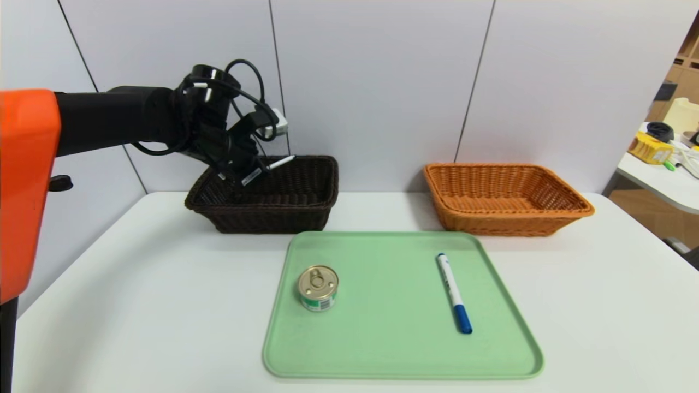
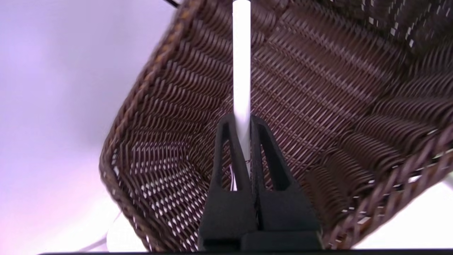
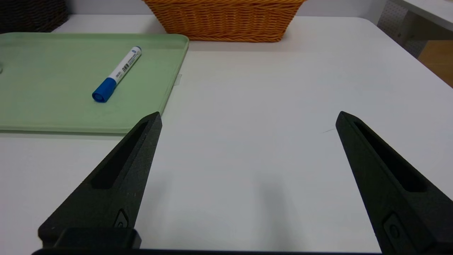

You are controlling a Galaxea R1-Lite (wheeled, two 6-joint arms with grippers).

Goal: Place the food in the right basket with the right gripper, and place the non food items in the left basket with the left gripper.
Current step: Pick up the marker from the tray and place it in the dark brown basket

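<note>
My left gripper [image 1: 252, 173] hangs above the dark brown left basket [image 1: 306, 210], shut on a thin white pen [image 1: 278, 162] that sticks out past its tips. In the left wrist view the pen [image 2: 241, 63] runs straight out from between the closed fingers [image 2: 226, 141] over the basket's woven inside [image 2: 318, 88]. The tin can [image 1: 318, 287] and the blue-capped marker [image 1: 453, 292] lie on the green tray [image 1: 393, 349]. The orange right basket [image 1: 568, 210] stands at the back right. My right gripper [image 3: 247, 118] is open low over bare table beside the tray [image 3: 53, 106], marker [image 3: 118, 72] ahead.
A white wall closes off the table's back behind both baskets. A second table [image 1: 663, 183] with yellow and white clutter stands at the far right. The orange basket [image 3: 226, 21] sits straight ahead of the right gripper across bare white table.
</note>
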